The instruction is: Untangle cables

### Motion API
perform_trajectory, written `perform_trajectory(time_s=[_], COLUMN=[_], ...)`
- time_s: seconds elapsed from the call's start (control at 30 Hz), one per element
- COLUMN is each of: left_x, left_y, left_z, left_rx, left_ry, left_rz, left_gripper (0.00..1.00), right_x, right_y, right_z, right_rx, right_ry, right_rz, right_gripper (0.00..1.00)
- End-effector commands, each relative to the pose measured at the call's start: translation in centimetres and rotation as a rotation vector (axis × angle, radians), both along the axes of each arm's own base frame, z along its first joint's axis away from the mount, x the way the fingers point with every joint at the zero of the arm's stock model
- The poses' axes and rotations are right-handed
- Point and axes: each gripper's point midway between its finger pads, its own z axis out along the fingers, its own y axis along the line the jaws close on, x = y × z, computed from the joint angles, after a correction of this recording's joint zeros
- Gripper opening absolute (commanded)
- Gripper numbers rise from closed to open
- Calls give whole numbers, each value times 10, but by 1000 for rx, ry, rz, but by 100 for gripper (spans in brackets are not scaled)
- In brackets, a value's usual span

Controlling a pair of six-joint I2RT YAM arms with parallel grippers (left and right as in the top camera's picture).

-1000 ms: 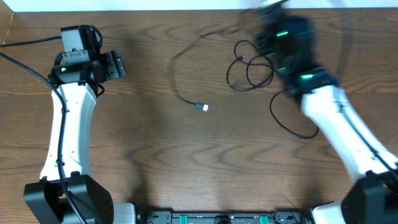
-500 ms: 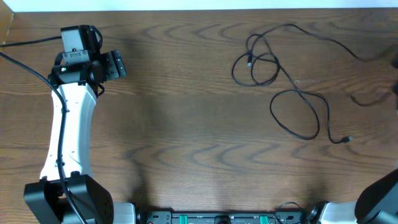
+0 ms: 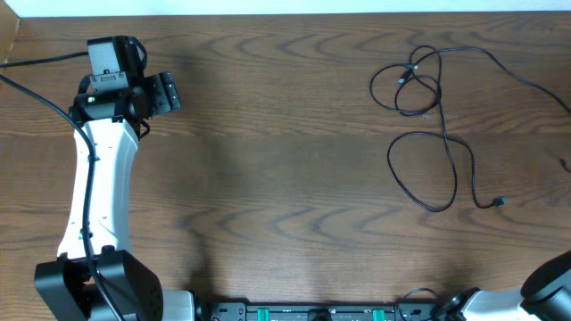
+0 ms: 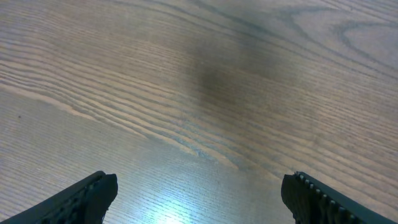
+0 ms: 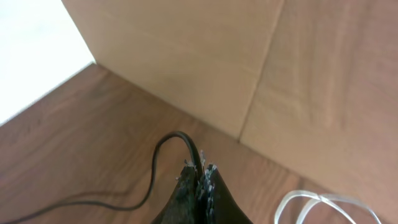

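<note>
A thin black cable (image 3: pixel 426 169) lies on the right half of the wooden table (image 3: pixel 294 178). It has a small tangle of loops (image 3: pixel 412 82) near the back and a larger loop below, ending in a small plug (image 3: pixel 500 202). One strand runs off the right edge. My right gripper (image 5: pixel 199 173) is out of the overhead view. In its wrist view it is shut on a black cable (image 5: pixel 163 149), beside a white cable (image 5: pixel 323 202). My left gripper (image 3: pixel 165 94) hovers open at the far left over bare wood, nothing between its fingers (image 4: pixel 93 196).
A light brown wall (image 5: pixel 249 68) rises right behind the right gripper, with a white surface (image 5: pixel 31 50) to its left. The left arm (image 3: pixel 98 169) stretches along the table's left side. The right arm's base (image 3: pixel 546 285) shows at the bottom right corner.
The right arm has swung right, out of the overhead view, dragging the black cable's loops to the right. The cable end that lay mid-table is gone from there. The left arm has not moved.
</note>
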Motion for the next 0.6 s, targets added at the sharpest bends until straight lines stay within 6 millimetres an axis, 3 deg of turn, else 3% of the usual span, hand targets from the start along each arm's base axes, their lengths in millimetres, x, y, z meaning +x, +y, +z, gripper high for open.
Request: perform_trajectory(time_s=[0.0, 0.13, 0.27, 0.33, 0.43, 0.57], left_x=[-5, -5, -5, -5, -5, -5], left_y=[1, 1, 1, 1, 1, 1], left_z=[0, 0, 0, 0, 0, 0], left_rx=[-2, -2, -2, -2, -2, -2], left_ry=[2, 2, 2, 2, 2, 2], left_rz=[8, 8, 8, 8, 8, 8], left_gripper=[89, 89, 89, 90, 90, 90], right_x=[15, 33, 34, 28, 11, -5], right_y=[-10, -26, -39, -44, -51, -58], right_z=[-21, -56, -102, -127, -151, -149], right_rx=[3, 3, 55, 104, 191, 249], right_ry=[3, -2, 28, 41, 28, -15], right_rz=[30, 37, 13, -16, -89, -104], right_gripper=[1, 1, 4, 26, 99, 99])
